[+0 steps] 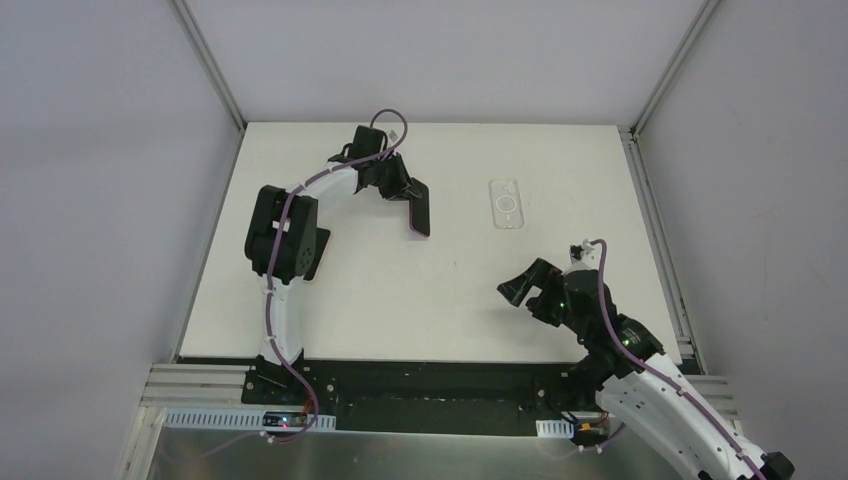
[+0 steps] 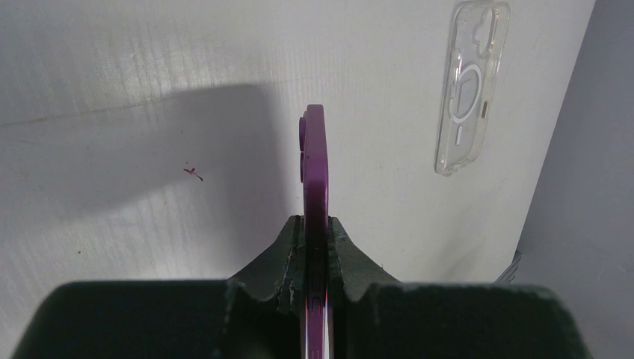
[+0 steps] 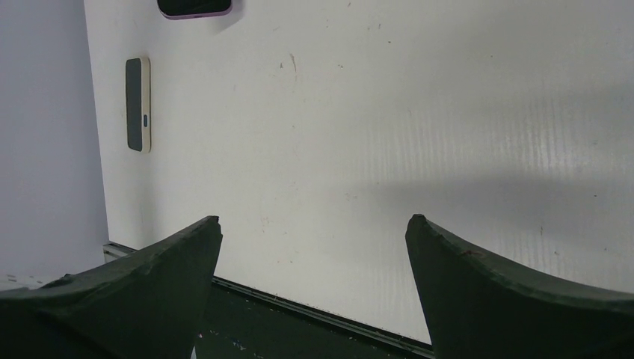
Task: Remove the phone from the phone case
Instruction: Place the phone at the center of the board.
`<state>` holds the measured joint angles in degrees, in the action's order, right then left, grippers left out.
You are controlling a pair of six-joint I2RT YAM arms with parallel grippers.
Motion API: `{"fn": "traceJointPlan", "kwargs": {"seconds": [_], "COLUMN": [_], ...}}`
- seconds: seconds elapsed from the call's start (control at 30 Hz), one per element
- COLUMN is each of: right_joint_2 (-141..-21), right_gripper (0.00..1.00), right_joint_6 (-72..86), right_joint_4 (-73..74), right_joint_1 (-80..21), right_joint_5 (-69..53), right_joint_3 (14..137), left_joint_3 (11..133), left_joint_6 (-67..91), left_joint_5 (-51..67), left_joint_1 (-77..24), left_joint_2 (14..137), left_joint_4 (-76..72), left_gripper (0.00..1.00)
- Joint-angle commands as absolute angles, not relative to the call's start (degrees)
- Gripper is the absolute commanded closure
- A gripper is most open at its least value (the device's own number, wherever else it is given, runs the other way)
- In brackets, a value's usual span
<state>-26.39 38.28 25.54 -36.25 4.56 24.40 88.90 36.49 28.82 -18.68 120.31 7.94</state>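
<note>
My left gripper is clamped on the purple phone, holding it edge-on to the left of the clear phone case, apart from it, with their long axes roughly parallel. The case lies flat and empty. My right gripper, fingers spread on nothing, waits on the case's near side, so I judge the extraction done.

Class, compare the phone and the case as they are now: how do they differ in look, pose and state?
The phone is opaque purple; the case is clear. The phone is gripped in the left tool, not lying flat; the case lies flat on the table, untouched and empty. Both are rounded rectangles.
</note>
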Motion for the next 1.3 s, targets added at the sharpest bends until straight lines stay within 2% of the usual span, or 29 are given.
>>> {"fn": "traceJointPlan", "kwargs": {"seconds": [0.0,0.9,1.27], "right_joint_2": [-25.75,-24.89,-25.37], "right_gripper": [0.03,0.03,0.03], "right_joint_6": [37.79,37.37,36.57], "right_joint_4": [24.06,25.13,25.74], "right_joint_1": [-36.39,-36.40,-36.40], "right_joint_5": [4.40,5.15,5.83], "right_joint_3": [24.76,25.20,25.66], "left_joint_3": [92.86,88.92,87.66], "left_joint_6": [38.10,37.61,36.65], "left_joint_5": [32.09,31.09,30.90], "left_joint_1": [-18.29,-18.11,-17.94], "left_joint_2": [120.58,122.72,122.54], "left_joint_4": [5.10,4.78,4.79], "left_gripper": [1.00,0.94,0.67]}}
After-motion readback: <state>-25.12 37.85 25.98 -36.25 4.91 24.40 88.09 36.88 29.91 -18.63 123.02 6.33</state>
